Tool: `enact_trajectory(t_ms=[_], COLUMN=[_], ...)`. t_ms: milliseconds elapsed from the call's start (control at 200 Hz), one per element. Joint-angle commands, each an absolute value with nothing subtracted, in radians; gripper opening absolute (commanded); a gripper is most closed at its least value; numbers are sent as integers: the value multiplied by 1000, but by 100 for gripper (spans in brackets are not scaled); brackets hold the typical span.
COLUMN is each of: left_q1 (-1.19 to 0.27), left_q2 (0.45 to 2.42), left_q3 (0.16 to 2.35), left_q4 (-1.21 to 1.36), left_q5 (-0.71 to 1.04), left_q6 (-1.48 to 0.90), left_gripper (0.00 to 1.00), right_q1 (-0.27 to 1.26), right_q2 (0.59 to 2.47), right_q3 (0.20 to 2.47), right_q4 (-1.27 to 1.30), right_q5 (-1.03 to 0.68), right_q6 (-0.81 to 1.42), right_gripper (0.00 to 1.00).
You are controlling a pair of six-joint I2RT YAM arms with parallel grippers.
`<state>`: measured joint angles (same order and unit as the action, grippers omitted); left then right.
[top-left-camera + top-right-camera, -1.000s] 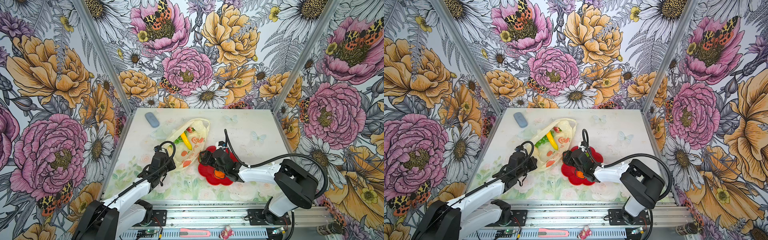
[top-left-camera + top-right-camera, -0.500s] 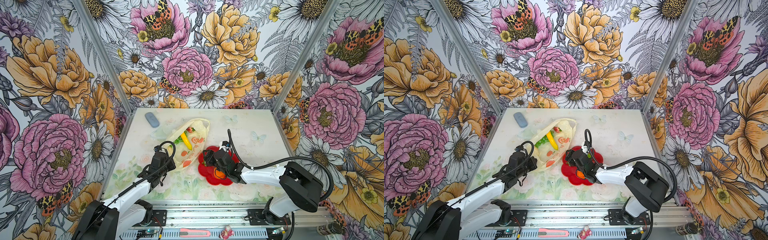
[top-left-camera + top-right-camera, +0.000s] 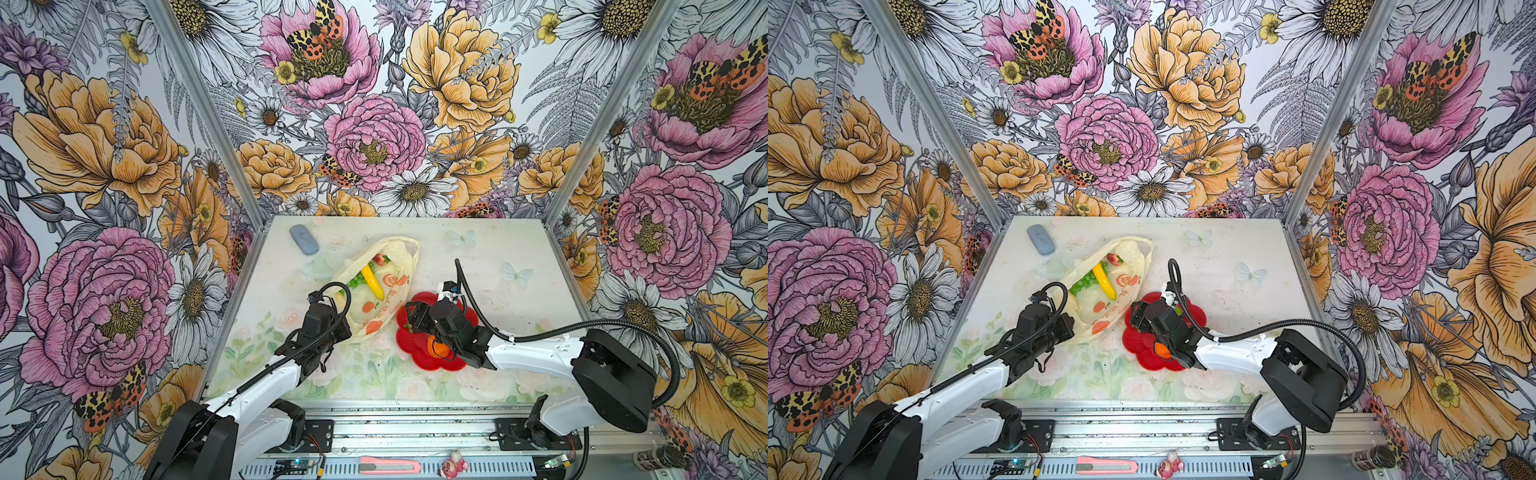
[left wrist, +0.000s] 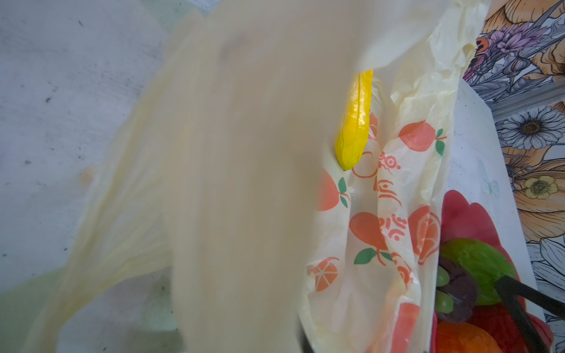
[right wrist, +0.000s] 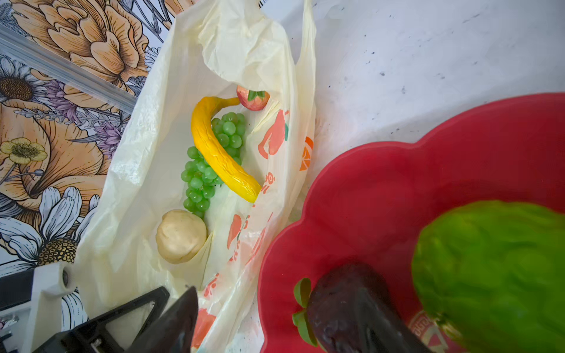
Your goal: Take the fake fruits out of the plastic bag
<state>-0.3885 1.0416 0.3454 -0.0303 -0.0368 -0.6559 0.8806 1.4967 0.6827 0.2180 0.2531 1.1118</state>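
Note:
The plastic bag (image 3: 374, 291) lies open mid-table in both top views, holding a yellow banana (image 5: 220, 152), green grapes (image 5: 203, 177), a strawberry (image 5: 253, 97) and a cream piece (image 5: 181, 235). My left gripper (image 3: 338, 328) is shut on the bag's near edge; bag film (image 4: 229, 183) hides its jaws in the left wrist view. My right gripper (image 3: 412, 319) stands open over the left rim of the red plate (image 3: 419, 357), one finger above the bag and the other above a dark brown fruit (image 5: 342, 299). A green piece (image 5: 489, 269) and an orange (image 3: 440, 345) also lie on the plate.
A blue-grey oval object (image 3: 304, 245) lies at the back left, with a clear plastic piece (image 3: 320, 266) next to the bag. A pink utility knife (image 3: 388, 467) and a small pink toy (image 3: 453, 465) rest on the front rail. Floral walls enclose three sides.
My right arm has shifted slightly to the right over the plate and its jaws have narrowed a little. The left arm and the bag have not moved.

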Motion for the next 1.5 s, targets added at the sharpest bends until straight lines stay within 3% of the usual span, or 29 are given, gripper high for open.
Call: enact_trajectory(t_ms=[0, 340, 776, 1496], left_q1=[-381, -381, -380, -380], left_q2=[1042, 1040, 1038, 1035], left_q3=[371, 371, 367, 371], left_q4=[-34, -38, -38, -46], left_q5=[-47, -48, -51, -51], left_q6=[-643, -640, -641, -638], left_gripper=[0, 0, 0, 0], right_q1=[888, 872, 859, 854], right_q2=[1530, 1557, 1461, 1488], right_q3=[723, 701, 658, 676], right_q4=[222, 184, 99, 56], right_q5=[213, 219, 316, 245], right_q6=[1087, 1135, 1171, 1163], right_gripper=[81, 76, 74, 72])
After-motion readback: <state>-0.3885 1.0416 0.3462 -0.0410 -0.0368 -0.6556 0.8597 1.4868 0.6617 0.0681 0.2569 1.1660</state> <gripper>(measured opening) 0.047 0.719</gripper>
